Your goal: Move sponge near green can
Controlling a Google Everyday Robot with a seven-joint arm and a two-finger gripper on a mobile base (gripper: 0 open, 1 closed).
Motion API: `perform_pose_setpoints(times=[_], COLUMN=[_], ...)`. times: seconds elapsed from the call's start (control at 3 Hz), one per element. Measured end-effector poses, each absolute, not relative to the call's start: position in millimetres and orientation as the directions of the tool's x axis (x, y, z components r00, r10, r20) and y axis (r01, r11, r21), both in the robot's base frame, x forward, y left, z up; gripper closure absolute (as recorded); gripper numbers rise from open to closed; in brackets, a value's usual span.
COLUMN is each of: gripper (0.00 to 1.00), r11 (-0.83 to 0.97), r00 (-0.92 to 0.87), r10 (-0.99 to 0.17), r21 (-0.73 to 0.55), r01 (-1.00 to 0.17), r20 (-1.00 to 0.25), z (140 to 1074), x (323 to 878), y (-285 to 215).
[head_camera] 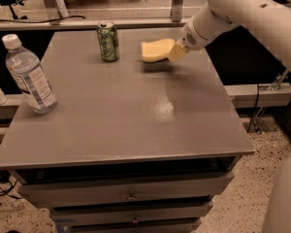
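Note:
The green can (108,41) stands upright near the far edge of the grey table (126,110), left of centre. The pale yellow sponge (156,50) is held a little above the table, to the right of the can with a gap of about one can's width. My gripper (176,51) comes in from the right on the white arm (233,8) and is shut on the sponge's right end. A shadow lies on the table just under the sponge.
A clear plastic water bottle (29,75) with a white cap stands at the table's left edge. Drawers (131,195) run under the table front. A rail and frame (87,23) lie behind the far edge. Speckled floor lies to the right.

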State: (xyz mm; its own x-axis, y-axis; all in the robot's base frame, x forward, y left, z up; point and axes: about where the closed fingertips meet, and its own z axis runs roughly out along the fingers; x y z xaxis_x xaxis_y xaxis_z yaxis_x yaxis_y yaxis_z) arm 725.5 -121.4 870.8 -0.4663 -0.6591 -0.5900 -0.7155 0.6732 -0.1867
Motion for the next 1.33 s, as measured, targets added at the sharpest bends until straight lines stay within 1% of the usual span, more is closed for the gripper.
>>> perform_pose_setpoints(times=[0.67, 1.33], gripper=[1.0, 1.0], r11=[0.653, 0.617], r00=[-0.438, -0.399], r10=[-0.668, -0.667], r21=[-0.189, -0.166], r01=[-0.734, -0.769], r20=[-0.602, -0.629], z=[867.3, 868.9], x=[751.9, 758.4], y=[-82.1, -49.0])
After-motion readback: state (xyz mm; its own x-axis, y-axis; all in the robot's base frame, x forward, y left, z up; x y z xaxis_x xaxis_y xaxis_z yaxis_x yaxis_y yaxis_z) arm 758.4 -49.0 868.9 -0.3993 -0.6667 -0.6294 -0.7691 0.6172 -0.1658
